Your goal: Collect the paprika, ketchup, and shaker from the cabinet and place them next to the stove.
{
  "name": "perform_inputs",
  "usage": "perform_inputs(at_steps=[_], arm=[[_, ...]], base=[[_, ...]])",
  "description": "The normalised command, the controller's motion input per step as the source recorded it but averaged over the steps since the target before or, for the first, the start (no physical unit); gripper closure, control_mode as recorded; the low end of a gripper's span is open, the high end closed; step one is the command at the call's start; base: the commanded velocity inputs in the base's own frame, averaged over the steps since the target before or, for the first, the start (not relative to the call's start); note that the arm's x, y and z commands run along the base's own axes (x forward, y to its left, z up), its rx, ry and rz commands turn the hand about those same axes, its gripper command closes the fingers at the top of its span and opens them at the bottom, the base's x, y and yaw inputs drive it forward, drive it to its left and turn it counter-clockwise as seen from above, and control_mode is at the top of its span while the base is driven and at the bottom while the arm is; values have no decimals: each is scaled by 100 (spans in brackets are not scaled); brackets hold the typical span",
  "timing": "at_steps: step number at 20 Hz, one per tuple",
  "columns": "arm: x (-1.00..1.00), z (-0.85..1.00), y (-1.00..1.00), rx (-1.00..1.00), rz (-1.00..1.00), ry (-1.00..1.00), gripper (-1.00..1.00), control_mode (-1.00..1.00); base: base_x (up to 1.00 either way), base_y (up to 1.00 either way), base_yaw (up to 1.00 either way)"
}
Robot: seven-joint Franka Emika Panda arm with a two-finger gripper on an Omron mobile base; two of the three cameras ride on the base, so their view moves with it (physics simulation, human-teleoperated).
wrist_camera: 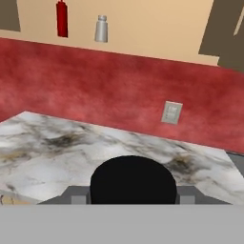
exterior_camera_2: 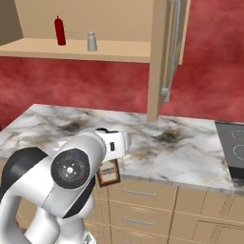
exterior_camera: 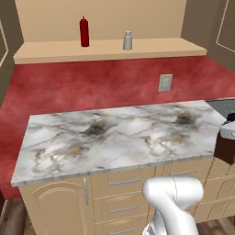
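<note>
Paprika [exterior_camera_2: 109,172] is pinched in your gripper [wrist_camera: 133,199], held at the counter's [exterior_camera: 114,137] front edge. Ketchup [exterior_camera: 84,31] and shaker [exterior_camera: 127,40] sit on the cabinet [exterior_camera: 110,49] shelf; stove [exterior_camera_2: 232,147] is off right.

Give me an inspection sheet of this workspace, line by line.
Surface: marble counter, bare where visible.
Job's things: ketchup and shaker stand upright, apart, on the cabinet shelf. Paprika is held in the gripper at the counter's front edge; its black cap sits between the fingers in the hand view. Stove at the counter's right end.
Clutter: nothing seen.
Grippers: shut on the paprika.
Cables: nothing seen.
Surroundings: red wall with a wall outlet; open cabinet door; drawers below the counter.
</note>
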Motion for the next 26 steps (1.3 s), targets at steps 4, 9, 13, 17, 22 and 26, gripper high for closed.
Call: perform_inputs(at_steps=[4, 9, 13, 17, 22, 26], arm=[[0, 0, 0, 0, 0, 0, 100, 100], [0, 0, 0, 0, 0, 0, 100, 100], [0, 0, 0, 0, 0, 0, 100, 100], [0, 0, 0, 0, 0, 0, 100, 100], [0, 0, 0, 0, 0, 0, 100, 100], [0, 0, 0, 0, 0, 0, 100, 100]], base=[[-19, -50, 1], [-29, -52, 2], [-18, -54, 3], [-3, -55, 5], [0, -54, 8], [5, -52, 12]])
